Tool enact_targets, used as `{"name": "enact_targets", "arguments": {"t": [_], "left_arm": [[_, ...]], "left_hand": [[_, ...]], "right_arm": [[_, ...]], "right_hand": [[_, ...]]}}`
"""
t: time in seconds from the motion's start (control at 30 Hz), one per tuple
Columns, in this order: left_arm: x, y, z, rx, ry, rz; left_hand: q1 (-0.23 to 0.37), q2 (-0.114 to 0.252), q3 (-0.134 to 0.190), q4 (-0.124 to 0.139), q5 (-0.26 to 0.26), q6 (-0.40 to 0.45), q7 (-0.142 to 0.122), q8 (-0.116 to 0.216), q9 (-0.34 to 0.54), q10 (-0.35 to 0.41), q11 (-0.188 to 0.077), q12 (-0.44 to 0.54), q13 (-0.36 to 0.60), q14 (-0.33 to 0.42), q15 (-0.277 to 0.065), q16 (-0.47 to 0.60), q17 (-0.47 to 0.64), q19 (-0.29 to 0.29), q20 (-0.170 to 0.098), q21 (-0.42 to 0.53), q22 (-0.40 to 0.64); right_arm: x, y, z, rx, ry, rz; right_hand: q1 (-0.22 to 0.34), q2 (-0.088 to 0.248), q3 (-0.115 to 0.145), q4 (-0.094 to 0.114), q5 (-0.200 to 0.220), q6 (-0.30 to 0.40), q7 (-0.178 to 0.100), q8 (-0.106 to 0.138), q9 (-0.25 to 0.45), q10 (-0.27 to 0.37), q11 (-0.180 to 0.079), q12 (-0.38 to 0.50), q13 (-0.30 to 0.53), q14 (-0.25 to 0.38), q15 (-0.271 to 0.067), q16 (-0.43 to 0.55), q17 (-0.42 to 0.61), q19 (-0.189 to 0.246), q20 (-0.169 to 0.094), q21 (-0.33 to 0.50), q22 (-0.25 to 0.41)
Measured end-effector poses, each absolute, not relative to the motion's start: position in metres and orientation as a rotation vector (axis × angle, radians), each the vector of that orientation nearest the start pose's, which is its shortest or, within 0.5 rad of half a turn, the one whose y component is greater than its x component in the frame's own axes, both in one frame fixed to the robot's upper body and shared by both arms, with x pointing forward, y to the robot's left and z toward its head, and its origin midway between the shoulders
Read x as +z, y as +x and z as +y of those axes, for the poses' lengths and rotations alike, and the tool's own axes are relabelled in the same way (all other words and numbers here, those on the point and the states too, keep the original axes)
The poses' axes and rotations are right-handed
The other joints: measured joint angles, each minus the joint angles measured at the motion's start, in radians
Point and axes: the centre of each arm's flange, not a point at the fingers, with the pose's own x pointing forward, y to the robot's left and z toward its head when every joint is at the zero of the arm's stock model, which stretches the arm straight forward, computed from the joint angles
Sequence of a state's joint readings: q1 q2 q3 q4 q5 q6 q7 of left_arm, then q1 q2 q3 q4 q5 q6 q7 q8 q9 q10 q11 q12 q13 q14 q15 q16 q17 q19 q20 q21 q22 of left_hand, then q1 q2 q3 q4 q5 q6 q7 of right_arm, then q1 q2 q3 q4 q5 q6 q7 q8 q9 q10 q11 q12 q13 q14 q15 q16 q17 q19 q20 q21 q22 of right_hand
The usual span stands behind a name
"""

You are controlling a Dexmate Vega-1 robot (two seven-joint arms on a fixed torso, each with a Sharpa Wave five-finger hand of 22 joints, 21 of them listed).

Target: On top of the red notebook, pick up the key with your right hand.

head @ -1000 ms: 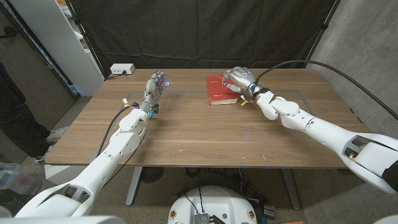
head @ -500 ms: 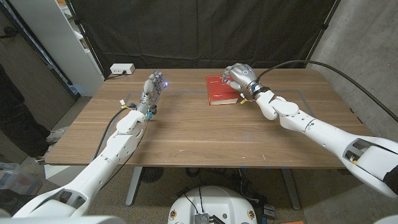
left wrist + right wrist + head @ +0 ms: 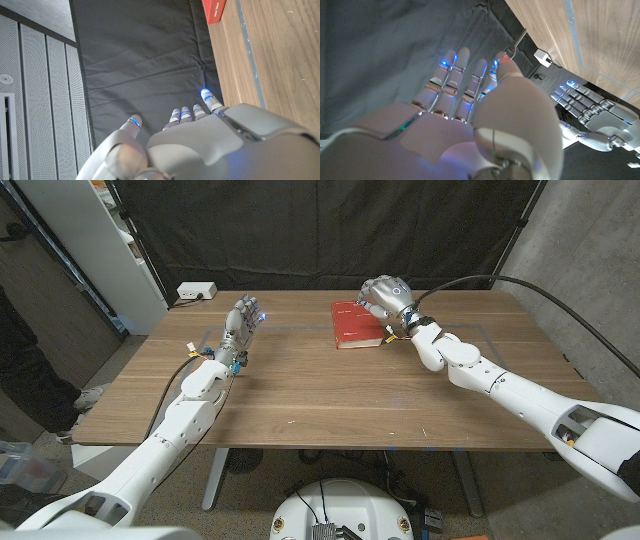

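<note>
Your right hand (image 3: 386, 300) is up above the far right corner of the red notebook (image 3: 356, 324). In the right wrist view, your thumb and a finger (image 3: 504, 65) are pinching the key (image 3: 516, 42), a thin silver thing that sticks out past the fingertips. The other fingers of that hand reach out straight, side by side, with little blue lights on them. In the head view the key is too small to make out, but the hand looks lifted a bit off the book.

The red notebook lies flat on the wooden counter (image 3: 330, 395), on the far side, near the middle. A slice of its red edge also shows in the left wrist view (image 3: 214, 10).

Your left hand (image 3: 240, 327) hovers on its edge well above the left part of the counter, well apart from the notebook. Its fingers are spread and reach up, and it holds nothing. A blue light glows at one fingertip (image 3: 205, 93).

A white box (image 3: 196, 291) sits at the far left corner of the counter. A dark curtain (image 3: 320, 230) hangs behind the counter. A white shelf (image 3: 90, 240) stands off to the left.
</note>
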State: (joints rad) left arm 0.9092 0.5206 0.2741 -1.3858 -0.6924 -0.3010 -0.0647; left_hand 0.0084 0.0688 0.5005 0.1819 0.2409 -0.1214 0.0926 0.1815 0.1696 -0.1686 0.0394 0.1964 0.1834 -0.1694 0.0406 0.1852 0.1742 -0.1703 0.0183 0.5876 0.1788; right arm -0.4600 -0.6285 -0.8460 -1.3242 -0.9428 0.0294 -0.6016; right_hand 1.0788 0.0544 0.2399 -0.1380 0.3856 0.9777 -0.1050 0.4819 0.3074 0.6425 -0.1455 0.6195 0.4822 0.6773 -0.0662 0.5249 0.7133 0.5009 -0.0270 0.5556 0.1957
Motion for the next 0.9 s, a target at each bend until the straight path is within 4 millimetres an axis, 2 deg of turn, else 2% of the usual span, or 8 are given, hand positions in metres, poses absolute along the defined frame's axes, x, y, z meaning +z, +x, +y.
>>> {"name": "enact_targets", "arguments": {"t": [0.9], "left_arm": [[-0.02,0.614,0.329,-0.212,-0.091,-0.67]], "left_hand": [[0.0,0.0,0.0,0.0,0.0,0.0,0.0,0.0,0.0,0.0,0.0,0.0,0.0,0.0,0.0,0.0,0.0,0.0,0.0,-0.004,0.0]], "right_arm": [[0.098,0.616,-0.169,-0.475,-1.569,-1.247]], "right_hand": [[0.009,-0.005,-0.007,-0.001,0.008,0.0,0.0,0.0,0.0,0.013,-0.003,0.0,0.0,0.004,0.003,-0.019,0.017,-0.004,-0.004,0.0,0.0]]}}
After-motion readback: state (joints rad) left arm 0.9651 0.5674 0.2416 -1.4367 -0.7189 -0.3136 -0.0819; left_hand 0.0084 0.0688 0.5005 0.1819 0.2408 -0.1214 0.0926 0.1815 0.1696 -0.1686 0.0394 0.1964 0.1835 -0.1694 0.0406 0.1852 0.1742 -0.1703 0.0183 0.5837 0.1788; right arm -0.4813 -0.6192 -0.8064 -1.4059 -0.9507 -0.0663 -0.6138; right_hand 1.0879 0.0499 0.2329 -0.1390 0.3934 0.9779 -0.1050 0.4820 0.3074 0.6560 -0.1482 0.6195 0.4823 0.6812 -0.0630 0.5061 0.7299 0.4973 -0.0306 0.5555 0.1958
